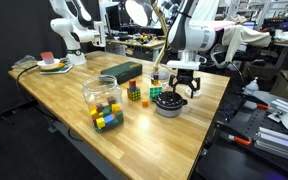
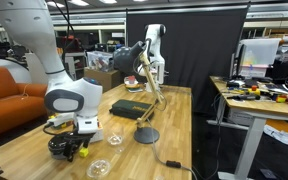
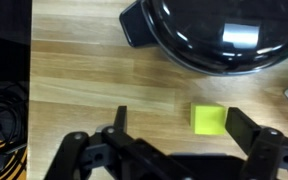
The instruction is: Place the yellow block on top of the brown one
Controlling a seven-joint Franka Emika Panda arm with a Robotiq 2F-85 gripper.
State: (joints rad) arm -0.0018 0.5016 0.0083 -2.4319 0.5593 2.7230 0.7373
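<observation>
Wrist view: the gripper (image 3: 177, 118) is seen spread wide, the yellow block between the fingers (image 3: 119, 125). It hangs above the table (image 3: 84, 80), not yet down at block height.

- The yellow block (image 3: 208, 119) is lying flat on the table inside the open span. It sits well off centre, near the right-hand finger and apart from the left-hand one.
- A black pot (image 3: 209, 35) is noted just beyond the block, on the far side. In an exterior view the block is found under the claw.
- Brown one: not made out in any view. A green edge is glimpsed at the far right of the wrist view; too little is shown to name it.

Risks, as judged:
- If the claw is lowered as it stands, the right-hand finger could land on or clip the block, since the block is not centred.
- If the fingers are closed off centre, the block may be shoved sideways or twisted, and a corner pinch could result.
- The pot rim could be struck if any drift toward the far side is allowed.
</observation>
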